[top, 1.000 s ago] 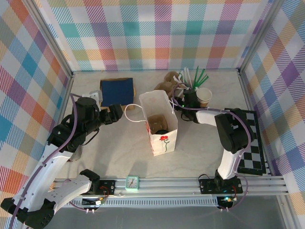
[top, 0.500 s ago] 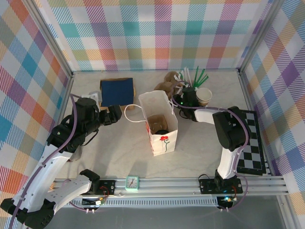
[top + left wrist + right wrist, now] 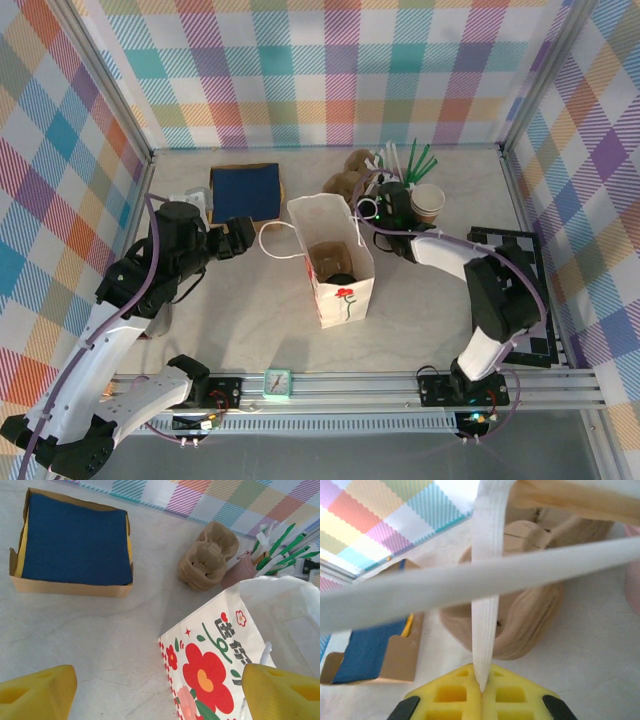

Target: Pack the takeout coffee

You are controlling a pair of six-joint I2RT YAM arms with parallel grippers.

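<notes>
A white paper bag (image 3: pixel 345 290) with a red flower print stands open mid-table. Down inside it a round black lid (image 3: pixel 339 271) shows beside brown card; I take it for the takeout coffee, its cup hidden by the bag walls. My right gripper (image 3: pixel 372 208) sits at the bag's far right rim, shut (image 3: pixel 481 687) on the bag's white ribbon handle (image 3: pixel 485 605), which runs up from between the yellow pads. To the left of the bag my left gripper (image 3: pixel 245 238) is open (image 3: pixel 157 695), its fingers apart with the bag's printed side (image 3: pixel 220 650) ahead and nothing between them. The bag's left handle (image 3: pixel 275 240) loops toward it.
A tray of blue napkins (image 3: pixel 243 190) (image 3: pixel 75 540) lies at the back left. Stacked pulp cup carriers (image 3: pixel 350 175) (image 3: pixel 207 557), a holder of straws (image 3: pixel 410 165) and an unlidded brown cup (image 3: pixel 428 203) crowd behind the right gripper. A black checked mat (image 3: pixel 525 290) lies right.
The right gripper shut on the bag's ribbon handle and rose a little; its elbow swung out to the right. The left arm stayed put.
</notes>
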